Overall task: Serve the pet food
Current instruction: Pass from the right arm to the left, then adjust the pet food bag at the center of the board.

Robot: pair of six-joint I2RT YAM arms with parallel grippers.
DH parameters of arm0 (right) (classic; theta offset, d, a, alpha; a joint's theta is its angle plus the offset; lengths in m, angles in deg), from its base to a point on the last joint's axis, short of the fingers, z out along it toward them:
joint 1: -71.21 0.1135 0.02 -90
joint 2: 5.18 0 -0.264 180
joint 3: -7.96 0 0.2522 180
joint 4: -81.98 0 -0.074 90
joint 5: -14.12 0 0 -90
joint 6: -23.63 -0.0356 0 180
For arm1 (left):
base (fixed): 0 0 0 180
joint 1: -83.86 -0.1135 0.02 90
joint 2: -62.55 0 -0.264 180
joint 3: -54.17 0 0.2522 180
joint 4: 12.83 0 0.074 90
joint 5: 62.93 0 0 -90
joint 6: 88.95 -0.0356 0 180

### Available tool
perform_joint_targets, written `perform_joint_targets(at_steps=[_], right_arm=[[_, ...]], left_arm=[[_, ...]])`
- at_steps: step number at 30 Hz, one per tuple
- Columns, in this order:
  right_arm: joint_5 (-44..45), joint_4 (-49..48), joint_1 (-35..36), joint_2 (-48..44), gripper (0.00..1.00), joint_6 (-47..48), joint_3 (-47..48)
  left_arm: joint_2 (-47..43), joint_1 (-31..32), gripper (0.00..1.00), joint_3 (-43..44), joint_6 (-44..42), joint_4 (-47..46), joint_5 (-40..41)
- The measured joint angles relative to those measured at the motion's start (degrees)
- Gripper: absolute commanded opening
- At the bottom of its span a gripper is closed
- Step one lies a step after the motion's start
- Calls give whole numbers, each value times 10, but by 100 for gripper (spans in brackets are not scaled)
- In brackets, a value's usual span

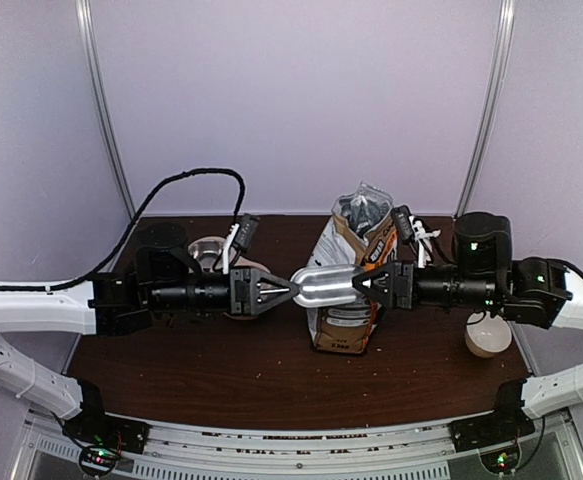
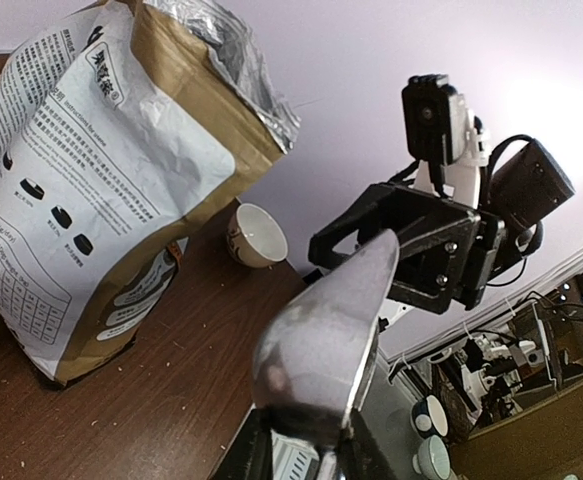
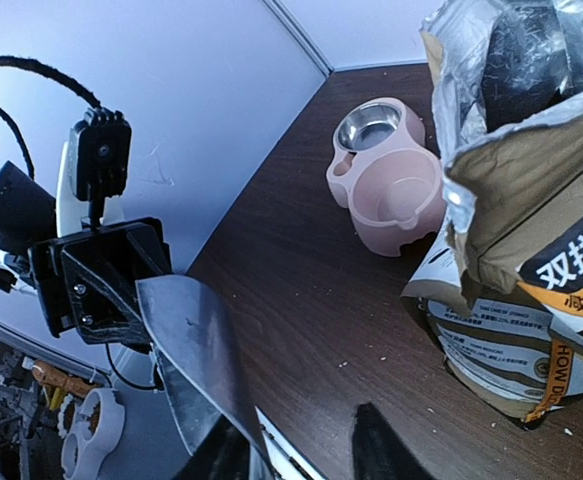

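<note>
- Between the two sets of jaws, above the table (image 1: 221,370), a metal scoop (image 1: 326,283) hangs roughly level in mid-air and bridges the arms, apparently a hand-over.
- The left jaws are pressed onto one end of the scoop, which rises straight out from between them in the left wrist view. This looks like the grip carrying the tool.
- The right jaws stand spread at the other end. In their own wrist view the scoop's edge lies against one finger (image 3: 221,450), with a clear gap to the other, so they read as letting go rather than holding.
- Just beside and below the right jaws, the bag (image 1: 343,325) stands upright on the table with its foil mouth pulled open, presumably so that the scoop can be dipped in from above.
- The pet food itself cannot be made out. The bag's mouth shows only shadow, so the kibble is judged to be inside it. None shows on the scoop faces in view.
- Beyond the left jaws sits the pink feeder (image 3: 386,215), both basins facing up. Its place on that side may explain why the left arm takes the scoop.
- Well to the right of the right jaws, beside that arm, a small white cup (image 1: 488,338) rests on the table.
- Serving seems not yet begun.
</note>
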Motion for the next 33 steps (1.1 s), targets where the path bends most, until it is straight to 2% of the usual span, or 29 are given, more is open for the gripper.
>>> perform_joint_targets(at_steps=[6, 15, 23, 33], right_arm=[[32, 50, 0, -21, 56, 11, 35], [116, 167, -24, -44, 58, 23, 136], [162, 273, -97, 39, 69, 41, 211], [156, 299, -169, 177, 73, 97, 331]], left_arm=[[-12, 0, 0, 1, 1, 13, 17], [-43, 0, 0, 3, 20, 38, 55], [-49, 3, 0, 51, -3, 120, 85], [-84, 5, 0, 52, -13, 155, 113]])
